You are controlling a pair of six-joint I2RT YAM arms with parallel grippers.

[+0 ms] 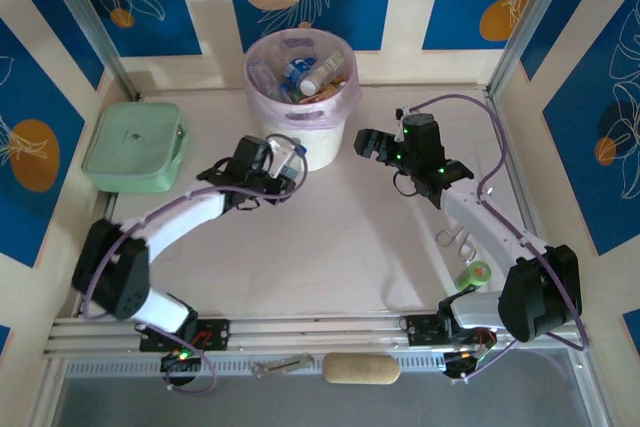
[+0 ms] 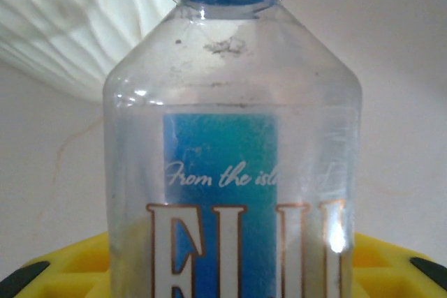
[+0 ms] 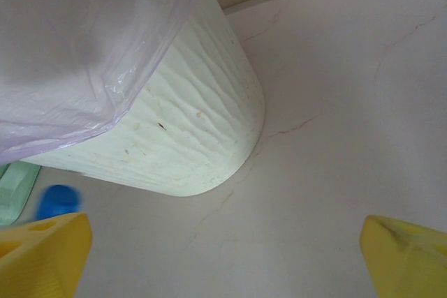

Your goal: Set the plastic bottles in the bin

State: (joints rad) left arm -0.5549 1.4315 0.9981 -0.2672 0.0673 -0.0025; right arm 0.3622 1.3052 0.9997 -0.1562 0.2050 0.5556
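White bin (image 1: 322, 139) holds plastic bottles (image 1: 303, 75).

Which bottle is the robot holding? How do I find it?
Find the round white bin with its pink bag at the back of the table. At its foot, the left gripper grips a clear bottle with blue cap and label; nearby bottles lie inside the bin.

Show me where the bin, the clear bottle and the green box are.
bin (image 1: 330, 143): top view, white side wall.
clear bottle (image 2: 223, 165): left wrist view, blue label.
green box (image 1: 133, 147): top view, lid centre.
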